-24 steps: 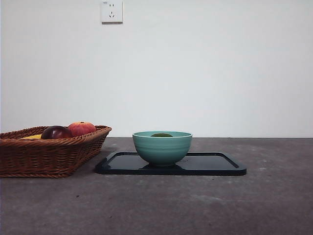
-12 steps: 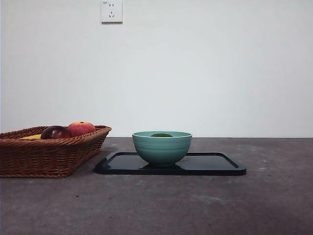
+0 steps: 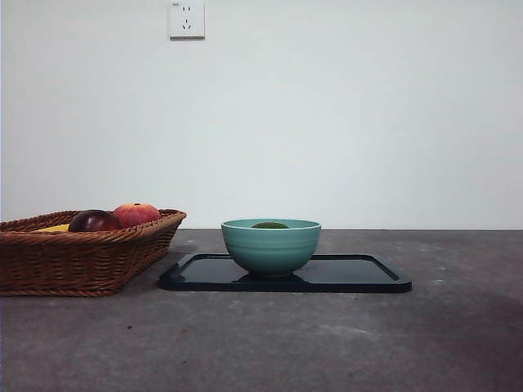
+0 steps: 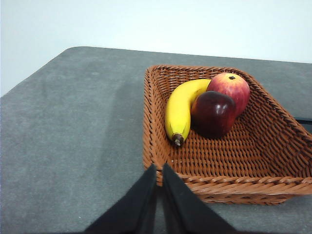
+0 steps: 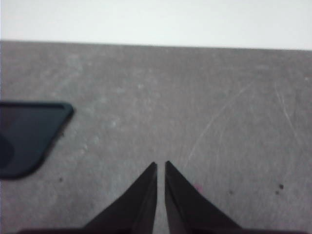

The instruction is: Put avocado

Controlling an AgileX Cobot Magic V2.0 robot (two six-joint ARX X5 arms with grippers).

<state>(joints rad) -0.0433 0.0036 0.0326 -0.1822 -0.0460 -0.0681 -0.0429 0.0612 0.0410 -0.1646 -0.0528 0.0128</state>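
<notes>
The avocado (image 3: pixel 270 224) lies inside the teal bowl (image 3: pixel 270 247); only its dark olive top shows above the rim in the front view. The bowl stands on the black tray (image 3: pixel 359 278). My left gripper (image 4: pixel 159 168) is shut and empty, just outside the near rim of the wicker basket (image 4: pixel 243 183). My right gripper (image 5: pixel 161 165) is shut and empty above bare table, to the side of the tray's corner (image 5: pixel 29 136). Neither arm shows in the front view.
The wicker basket (image 3: pixel 82 253) stands left of the tray and holds a banana (image 4: pixel 181 108), a red-orange fruit (image 4: pixel 231 87) and a dark maroon fruit (image 4: pixel 213 113). A wall socket (image 3: pixel 186 19) is on the white wall behind.
</notes>
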